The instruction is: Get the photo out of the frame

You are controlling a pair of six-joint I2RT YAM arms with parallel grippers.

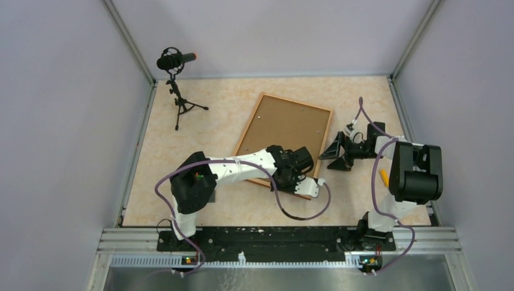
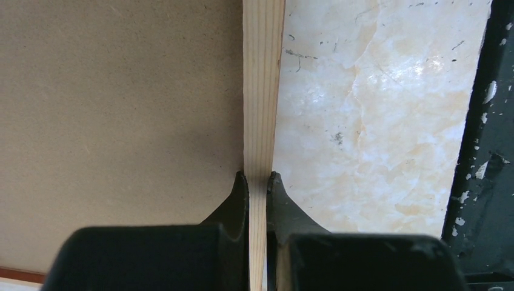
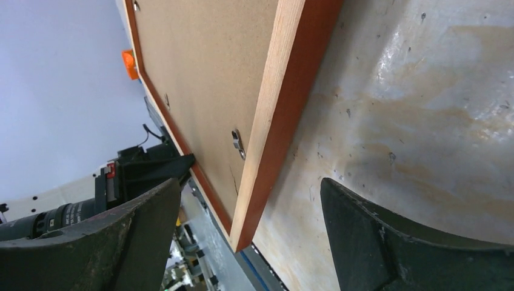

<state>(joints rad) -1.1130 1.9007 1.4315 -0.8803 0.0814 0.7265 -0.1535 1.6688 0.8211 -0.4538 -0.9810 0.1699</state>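
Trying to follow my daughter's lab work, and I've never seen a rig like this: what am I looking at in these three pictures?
These are two robot arms, the left arm and the right arm, bolted at the near edge of a table. The wide picture comes from a camera overhead. The other two come from small cameras on the wrists, so each sees its own gripper up close. A picture frame lies on the table with its brown back facing up, so the photo cannot be seen. A microphone on a tripod stands at the far left. The left gripper is closed on the frame's pale wooden edge. The right gripper is open beside the frame, holding nothing.
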